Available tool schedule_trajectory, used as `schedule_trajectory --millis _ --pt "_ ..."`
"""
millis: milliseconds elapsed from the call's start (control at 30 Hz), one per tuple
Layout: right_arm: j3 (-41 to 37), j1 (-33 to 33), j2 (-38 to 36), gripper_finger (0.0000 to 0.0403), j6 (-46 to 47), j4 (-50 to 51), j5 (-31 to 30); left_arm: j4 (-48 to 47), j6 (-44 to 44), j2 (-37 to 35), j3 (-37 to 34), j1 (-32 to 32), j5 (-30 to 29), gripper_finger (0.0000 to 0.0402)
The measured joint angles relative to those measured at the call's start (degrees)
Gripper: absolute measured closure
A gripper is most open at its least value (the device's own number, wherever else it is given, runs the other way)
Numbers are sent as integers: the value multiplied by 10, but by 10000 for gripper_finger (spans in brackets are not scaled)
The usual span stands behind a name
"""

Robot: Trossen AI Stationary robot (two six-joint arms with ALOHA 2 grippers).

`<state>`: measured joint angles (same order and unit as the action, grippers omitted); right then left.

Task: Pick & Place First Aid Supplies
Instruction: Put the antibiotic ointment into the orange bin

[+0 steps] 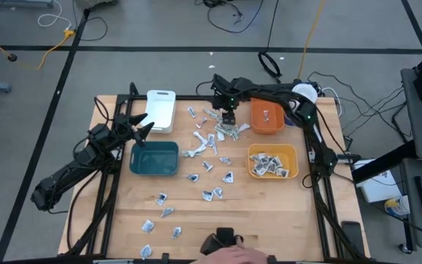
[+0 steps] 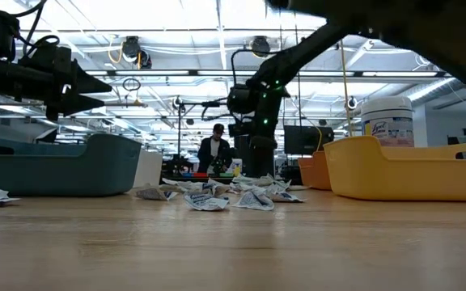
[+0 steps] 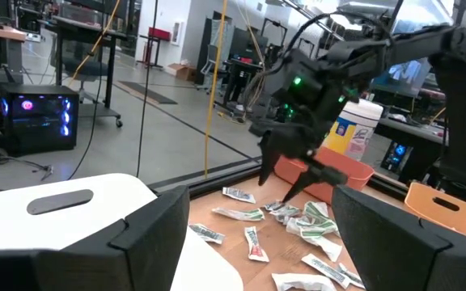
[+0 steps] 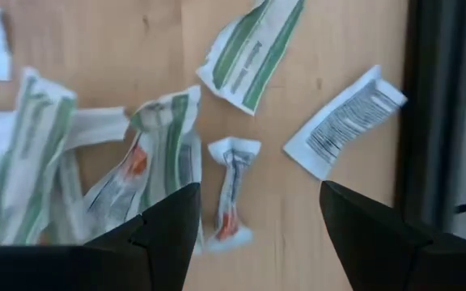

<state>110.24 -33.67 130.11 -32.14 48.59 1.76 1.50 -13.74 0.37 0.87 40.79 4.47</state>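
- Fingers of the right gripper [image 1: 229, 117] spread wide, empty, above packets [image 4: 231, 190] heaped near the surface's [image 1: 269, 213] far edge.
- Left gripper [image 1: 143, 126], also wide, holds nothing, seemingly over the teal bin's [image 1: 154, 159] rim.

Robotics lab: ceiling trusses [image 2: 217, 73], floor cables [image 1: 20, 44], computer tower [image 3: 35, 121].

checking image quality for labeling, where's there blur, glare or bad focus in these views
Low view: bright ceiling lights behind, near wooden table soft, dark blurred arm across the top. Right wrist view: packets slightly soft, the right hand dark. Left wrist view: white bin bright, nearly washed out. High view: even light.
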Motion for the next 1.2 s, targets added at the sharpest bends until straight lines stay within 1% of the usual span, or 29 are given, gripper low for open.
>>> schedule_trajectory --millis 133,267,367,567,633,700,867,1033,1200 --pt "0 0 13 179 0 -6 -1 0 0 0 0 0 0 96" --pt "0 -2 21 218 0 -13 -1 0 0 0 0 0 0 96" --pt "0 -3 21 259 0 -12 -2 0 0 0 0 0 0 96" --pt "-10 -4 20 363 2 -14 -1 0 0 0 0 0 0 96" --pt "-16 -4 19 390 13 -15 4 0 0 0 0 0 0 96" --pt "-21 -4 19 395 26 -16 13 0 0 0 0 0 0 96" --pt "-23 -1 13 399 45 -10 12 0 0 0 0 0 0 96" --pt "-24 6 -20 401 47 -5 11 0 0 0 0 0 0 96" --pt "-24 3 -51 402 72 7 6 0 0 0 0 0 0 96"
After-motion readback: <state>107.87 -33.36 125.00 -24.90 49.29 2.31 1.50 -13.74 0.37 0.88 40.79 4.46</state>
